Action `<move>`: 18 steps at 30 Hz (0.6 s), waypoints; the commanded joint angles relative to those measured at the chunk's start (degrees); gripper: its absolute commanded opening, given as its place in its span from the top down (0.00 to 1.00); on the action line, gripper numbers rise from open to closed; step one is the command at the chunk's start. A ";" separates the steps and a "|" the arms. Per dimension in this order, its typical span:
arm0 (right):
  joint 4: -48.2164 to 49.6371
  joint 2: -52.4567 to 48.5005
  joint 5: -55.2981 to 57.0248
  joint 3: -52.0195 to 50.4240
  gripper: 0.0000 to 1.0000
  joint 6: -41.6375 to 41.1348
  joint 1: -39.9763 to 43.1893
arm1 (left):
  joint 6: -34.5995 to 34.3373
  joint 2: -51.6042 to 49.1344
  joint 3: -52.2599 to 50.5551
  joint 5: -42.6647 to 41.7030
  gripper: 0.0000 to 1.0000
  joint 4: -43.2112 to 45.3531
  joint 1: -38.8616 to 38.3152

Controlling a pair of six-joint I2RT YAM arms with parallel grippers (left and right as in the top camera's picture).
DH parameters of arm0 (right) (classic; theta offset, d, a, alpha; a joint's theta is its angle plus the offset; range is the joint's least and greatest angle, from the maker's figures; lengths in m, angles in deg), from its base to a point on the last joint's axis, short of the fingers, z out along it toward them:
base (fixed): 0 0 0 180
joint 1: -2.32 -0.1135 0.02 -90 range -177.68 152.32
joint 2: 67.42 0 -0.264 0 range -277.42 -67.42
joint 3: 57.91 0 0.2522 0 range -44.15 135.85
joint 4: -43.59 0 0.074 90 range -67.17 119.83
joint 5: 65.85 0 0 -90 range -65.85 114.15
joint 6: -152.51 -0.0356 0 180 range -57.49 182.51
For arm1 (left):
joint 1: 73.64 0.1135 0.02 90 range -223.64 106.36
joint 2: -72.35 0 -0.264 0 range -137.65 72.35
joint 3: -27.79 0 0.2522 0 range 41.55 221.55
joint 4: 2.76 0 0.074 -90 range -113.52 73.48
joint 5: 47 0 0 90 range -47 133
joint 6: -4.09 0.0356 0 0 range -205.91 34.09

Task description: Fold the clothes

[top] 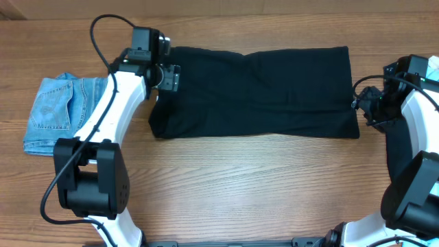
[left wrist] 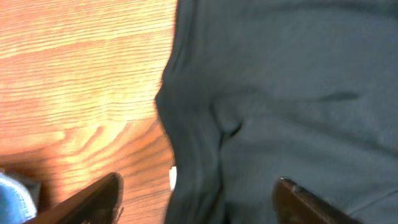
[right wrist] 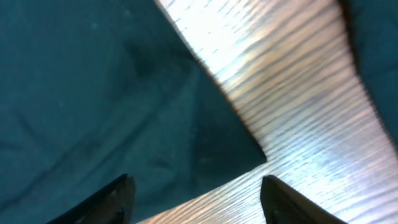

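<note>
A large black garment (top: pixel 254 92) lies flat as a long rectangle across the back of the table. My left gripper (top: pixel 169 77) is open over its left edge. In the left wrist view the fingers (left wrist: pixel 199 208) straddle the garment's edge (left wrist: pixel 280 93), next to a small white label (left wrist: pixel 173 177). My right gripper (top: pixel 359 103) is open at the garment's right edge. In the right wrist view the fingers (right wrist: pixel 196 202) hover over the garment's corner (right wrist: pixel 93 93) and bare wood. Neither gripper holds anything.
A folded pale-blue denim piece (top: pixel 51 113) lies at the far left beside the left arm, its edge showing in the left wrist view (left wrist: pixel 12 196). Another black piece (top: pixel 396 154) lies at the right under the right arm and shows in the right wrist view (right wrist: pixel 376 43). The wooden table (top: pixel 254 185) stretches in front.
</note>
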 commanded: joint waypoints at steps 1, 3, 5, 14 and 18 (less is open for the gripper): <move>0.26 -0.31 2.38 -0.15 0.14 -0.31 1.31 | -0.13 0.09 1.44 -8.48 0.17 -7.41 2.45; 0.42 -0.61 2.32 -0.15 0.13 -0.31 2.34 | 2.16 0.07 1.38 -15.26 0.23 -11.93 2.62; -0.17 -1.36 -0.31 -0.15 0.13 -0.24 3.91 | 5.95 0.07 0.81 -19.41 0.29 -17.62 2.10; -2.58 -1.53 -2.32 -0.15 0.12 0.39 4.92 | 8.24 0.07 -12.39 -19.17 0.53 -15.69 0.00; -2.14 -1.64 -2.34 -0.15 0.13 1.90 4.90 | 2.78 0.07 -15.23 -8.92 0.96 -13.35 0.35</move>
